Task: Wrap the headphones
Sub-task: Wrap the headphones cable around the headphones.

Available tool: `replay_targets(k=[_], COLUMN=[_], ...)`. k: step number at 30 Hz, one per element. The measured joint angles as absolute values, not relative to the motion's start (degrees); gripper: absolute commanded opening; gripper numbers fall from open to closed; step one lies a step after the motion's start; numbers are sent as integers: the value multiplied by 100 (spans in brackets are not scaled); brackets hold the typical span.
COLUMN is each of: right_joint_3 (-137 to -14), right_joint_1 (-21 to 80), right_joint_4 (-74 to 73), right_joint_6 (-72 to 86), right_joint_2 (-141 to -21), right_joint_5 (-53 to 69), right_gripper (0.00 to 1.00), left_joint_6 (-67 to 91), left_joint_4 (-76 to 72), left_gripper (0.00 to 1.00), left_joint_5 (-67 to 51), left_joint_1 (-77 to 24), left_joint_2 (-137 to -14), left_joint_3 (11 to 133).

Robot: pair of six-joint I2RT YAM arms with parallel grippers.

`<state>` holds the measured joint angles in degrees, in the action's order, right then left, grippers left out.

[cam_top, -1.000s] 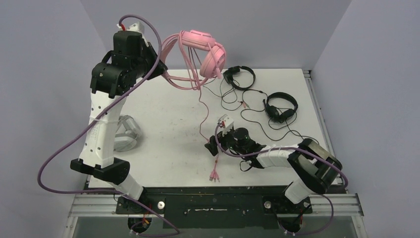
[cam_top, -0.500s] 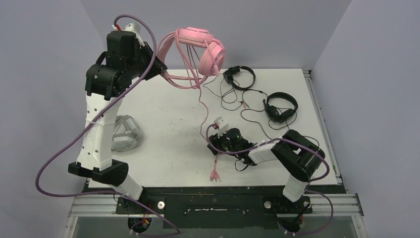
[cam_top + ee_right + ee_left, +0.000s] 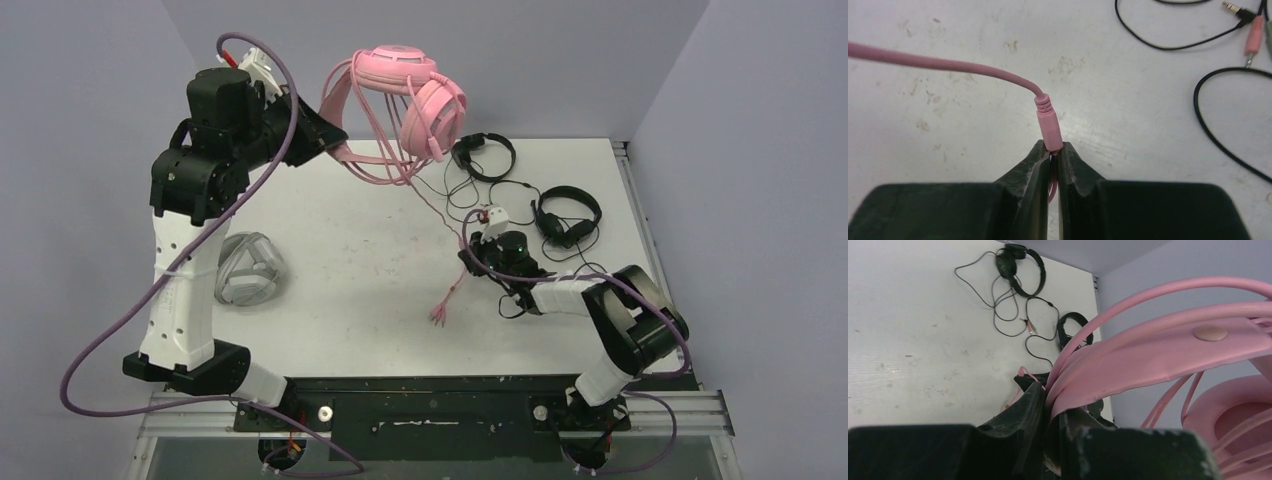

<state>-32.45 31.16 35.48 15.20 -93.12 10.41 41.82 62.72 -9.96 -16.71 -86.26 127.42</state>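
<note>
R gripper [image 3: 1050, 152]: jaws now pressed together, pinching the pink cable [image 3: 948, 64] right at its thick sleeve. A sec ago they were wide apart, nearer the mid table, w/ the cable only running by, so this grab is brand new. The gripper has also gone back & to the right. The plug end [image 3: 437, 315] got pulled up the table [image 3: 330, 250] w/ it.

L gripper [image 3: 1050, 412]: squeezed tight on the band of the pink headset [image 3: 415, 90], holding it high in the air over the back of the table, a bit higher than a sec ago. Some cable loops already hang round it.

What it means, I think: both arms now have a hold, so the loose bit of cable can be wound on next.

Lots left tho. The black headset at the back [image 3: 483, 155] & the other black headset [image 3: 567, 215] lie w/ cords all loose. The white-grey headset [image 3: 245, 272] sits by the L arm.
</note>
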Motion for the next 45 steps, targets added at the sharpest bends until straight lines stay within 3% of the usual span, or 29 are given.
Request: replay_targets(k=[12, 25, 32, 45], right_joint_3=[-4364, -5782, -6241, -7063], right_joint_1=[976, -217, -252, 23], right_joint_4=[2711, 429, -408, -1951], right_joint_6=[2174, 2436, 2517, 2423], right_joint_2=[-8379, -7701, -7653, -7653], right_joint_5=[2786, 3647, 4298, 5288], right_gripper=[0, 0, 0, 0], left_joint_6=[4095, 1205, -832, -2578], left_joint_4=[5221, 4635, 4574, 4584], left_gripper=[0, 0, 0, 0], left_joint_5=[-2255, -2152, -1339, 2244], left_joint_1=[-2185, -2928, -3437, -4814], left_joint_2=[-7839, -6619, -6567, -7789], left_joint_3=[11518, 8252, 7765, 7096])
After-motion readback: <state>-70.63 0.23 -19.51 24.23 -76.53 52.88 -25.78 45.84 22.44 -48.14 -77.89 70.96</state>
